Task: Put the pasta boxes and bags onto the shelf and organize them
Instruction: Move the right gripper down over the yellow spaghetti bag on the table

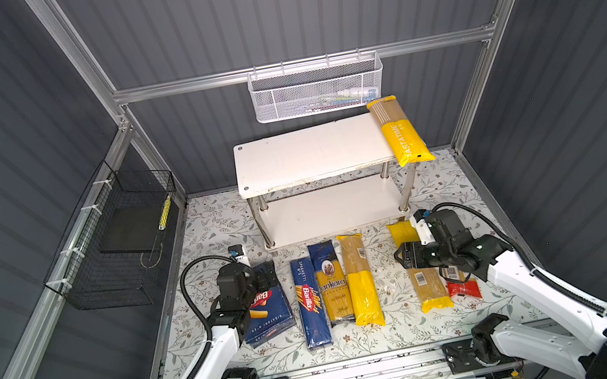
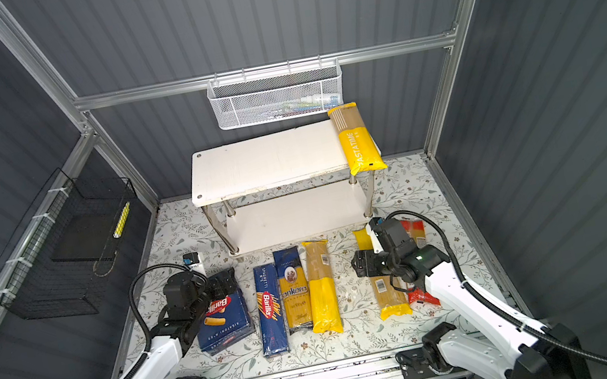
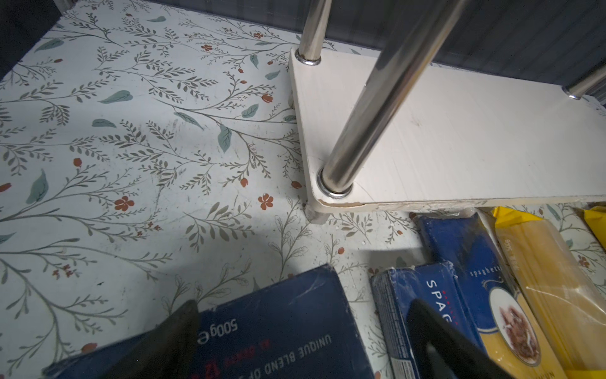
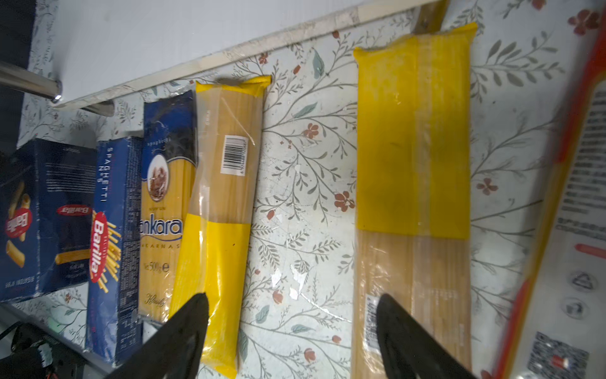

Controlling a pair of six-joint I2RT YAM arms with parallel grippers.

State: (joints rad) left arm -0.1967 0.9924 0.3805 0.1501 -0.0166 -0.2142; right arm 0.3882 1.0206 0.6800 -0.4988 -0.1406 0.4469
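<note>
On the white shelf (image 1: 304,156), a yellow PASTATIME bag (image 1: 400,131) lies across the top tier's right end and overhangs the front. On the floral table lie the wide rigatoni box (image 1: 270,318), the narrow spaghetti box (image 1: 310,303), the ankara bag (image 1: 331,282) and a yellow bag (image 1: 360,279). Farther right are another yellow bag (image 1: 431,288) and a red bag (image 1: 466,289). My left gripper (image 3: 305,305) is open, its fingers above the rigatoni box's far end. My right gripper (image 4: 293,297) hangs open and empty above bare table between the two yellow bags.
A white mesh basket (image 1: 318,89) hangs on the back rail above the shelf. A black wire basket (image 1: 121,239) is fixed to the left wall. The shelf's chrome legs (image 3: 377,108) stand close behind the row of packs.
</note>
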